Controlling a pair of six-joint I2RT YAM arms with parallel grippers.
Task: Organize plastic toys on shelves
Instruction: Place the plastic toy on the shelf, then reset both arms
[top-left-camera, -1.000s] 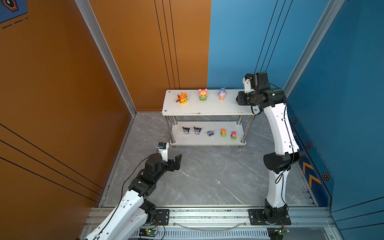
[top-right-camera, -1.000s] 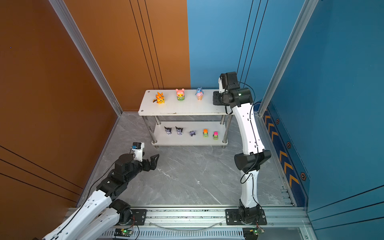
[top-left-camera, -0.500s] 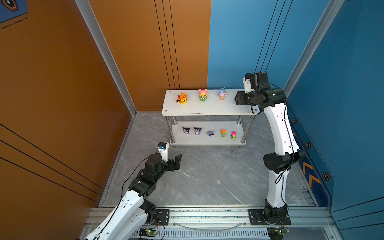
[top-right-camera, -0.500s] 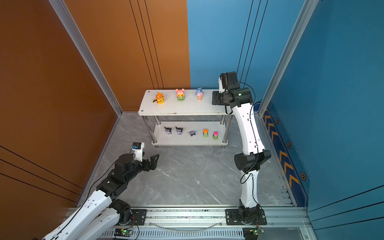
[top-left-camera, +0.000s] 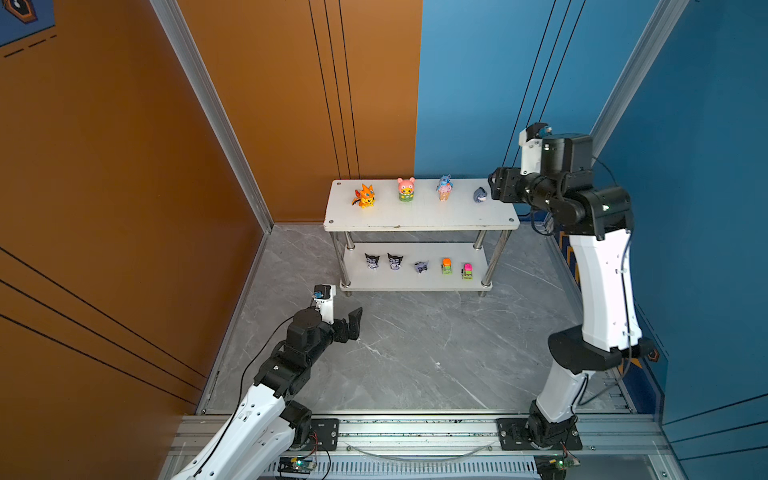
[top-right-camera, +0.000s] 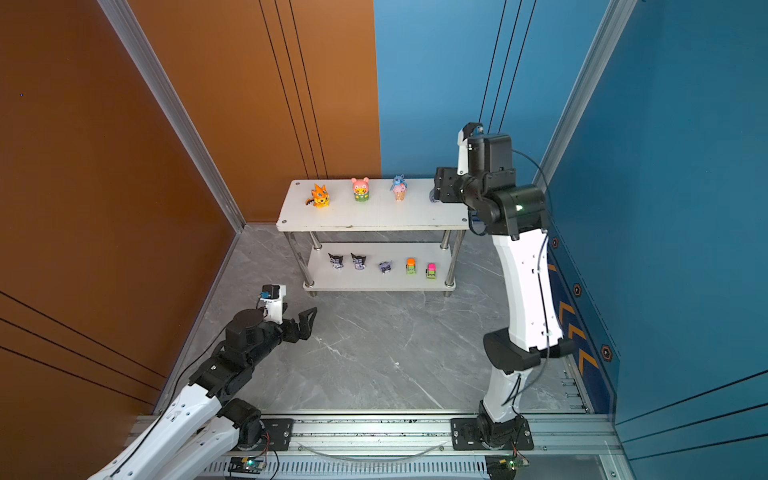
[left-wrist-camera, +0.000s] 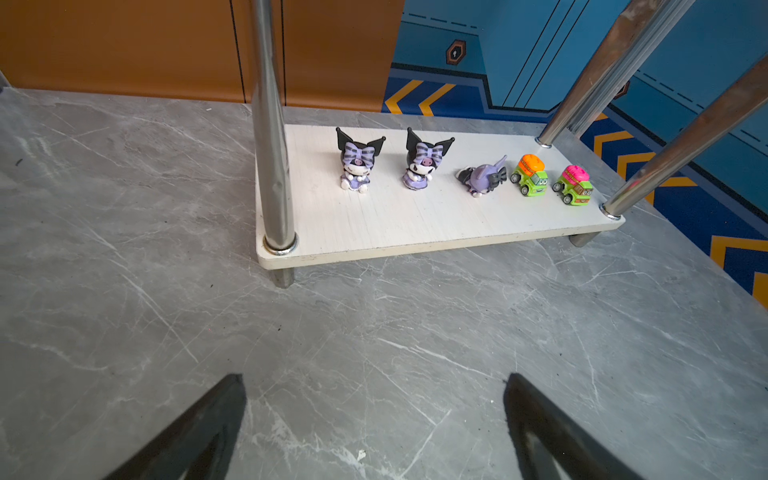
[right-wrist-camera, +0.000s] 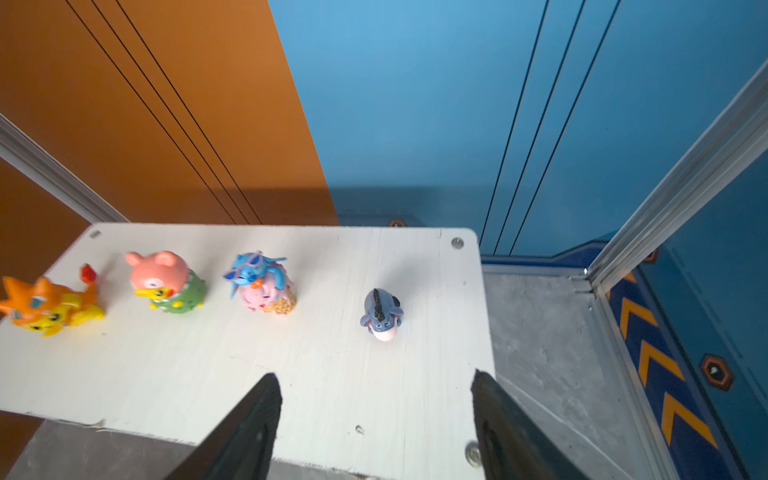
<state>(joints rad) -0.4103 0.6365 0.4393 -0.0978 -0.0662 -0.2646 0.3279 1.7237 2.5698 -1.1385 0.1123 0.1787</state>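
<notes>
Fingers (right-wrist-camera: 253, 419) of the right gripper (right-wrist-camera: 374, 374) stand spread over the top board of the shelves (right-wrist-camera: 166, 374), and we see the grey donkey (right-wrist-camera: 382, 313) upright on that board just ahead of the tips, touched by neither. Further along that board from the donkey stand the blue one on cone (right-wrist-camera: 262, 282), the pink-yellow one (right-wrist-camera: 164, 280) and the orange dragon (right-wrist-camera: 50, 303). We find the left gripper (left-wrist-camera: 374, 375) low over the floor (left-wrist-camera: 374, 324) before the shelves, spread wide and empty, well apart from the lower board, where two black-purple horned ones (left-wrist-camera: 356, 162) stand, a third (left-wrist-camera: 482, 178) lies on its side, and two green cars (left-wrist-camera: 530, 174) sit beyond it.
</notes>
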